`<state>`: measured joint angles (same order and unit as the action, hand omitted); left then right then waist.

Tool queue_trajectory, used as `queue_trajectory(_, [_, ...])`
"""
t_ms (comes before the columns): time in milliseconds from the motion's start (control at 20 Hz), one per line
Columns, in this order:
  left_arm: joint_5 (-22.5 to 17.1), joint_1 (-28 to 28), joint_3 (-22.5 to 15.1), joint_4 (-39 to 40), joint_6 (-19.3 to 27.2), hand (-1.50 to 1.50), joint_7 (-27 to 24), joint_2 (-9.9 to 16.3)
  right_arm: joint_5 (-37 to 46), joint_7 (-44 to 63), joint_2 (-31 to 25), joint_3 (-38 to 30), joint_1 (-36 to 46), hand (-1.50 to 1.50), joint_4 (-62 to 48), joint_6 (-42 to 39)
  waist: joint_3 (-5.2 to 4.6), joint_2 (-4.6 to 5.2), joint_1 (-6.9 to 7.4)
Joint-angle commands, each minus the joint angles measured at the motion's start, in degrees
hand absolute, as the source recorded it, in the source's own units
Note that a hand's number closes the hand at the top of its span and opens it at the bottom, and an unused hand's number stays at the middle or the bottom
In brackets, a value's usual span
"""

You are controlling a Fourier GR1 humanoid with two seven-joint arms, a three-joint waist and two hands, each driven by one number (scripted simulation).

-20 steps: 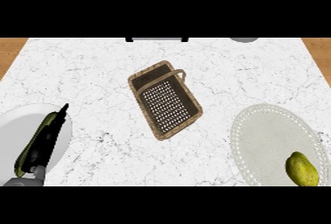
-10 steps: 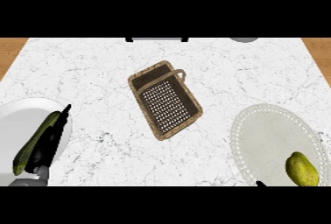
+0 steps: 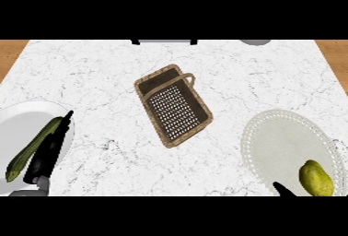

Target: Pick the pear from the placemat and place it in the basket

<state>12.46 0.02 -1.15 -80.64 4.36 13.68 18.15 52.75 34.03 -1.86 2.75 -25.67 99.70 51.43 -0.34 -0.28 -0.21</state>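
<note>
Pear [image 3: 316, 178] lies on the placemat [image 3: 282, 138] near the table's right front corner; basket [image 3: 173, 106] mid-table holds nothing. Right hand [image 3: 283, 189] barely shows, fingers' state unclear; grasp and transfer remain.

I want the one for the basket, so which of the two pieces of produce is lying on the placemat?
The yellow-green pear, on the round white placemat at right. The long green cucumber lies on the white plate at left.
</note>
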Motion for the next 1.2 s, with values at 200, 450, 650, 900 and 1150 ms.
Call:
queue_trajectory(200, [0.89,-0.74,1.16,-0.80,-1.35,0.00,1.66,-1.71,-5.64,-6.34,-1.08,0.46,-0.94,-1.50,-2.07,0.57,0.34,0.22,0.03])
queue_trajectory(450, [1.08,-0.57,1.76,-3.58,-2.47,0.00,3.06,-1.60,-10.51,-7.37,-3.11,-2.60,4.67,-1.50,-7.67,-1.27,0.36,0.23,0.27])
queue_trajectory(650, [2.14,-2.64,2.65,4.52,-1.79,0.00,-2.43,-1.88,-12.55,-7.95,-3.14,-1.12,7.21,1.50,-8.78,-4.05,0.34,0.32,0.17])
queue_trajectory(900, [2.64,-1.27,1.38,-2.00,-2.60,0.00,2.41,-1.93,-18.42,-15.60,-3.14,1.08,8.86,1.50,-10.55,-3.72,0.43,0.19,0.52])
queue_trajectory(1150, [1.85,-0.22,2.74,-1.14,-3.70,0.00,0.54,-1.34,-19.53,-18.17,-7.32,-1.45,11.78,1.50,-12.96,-7.35,0.38,0.25,0.52])
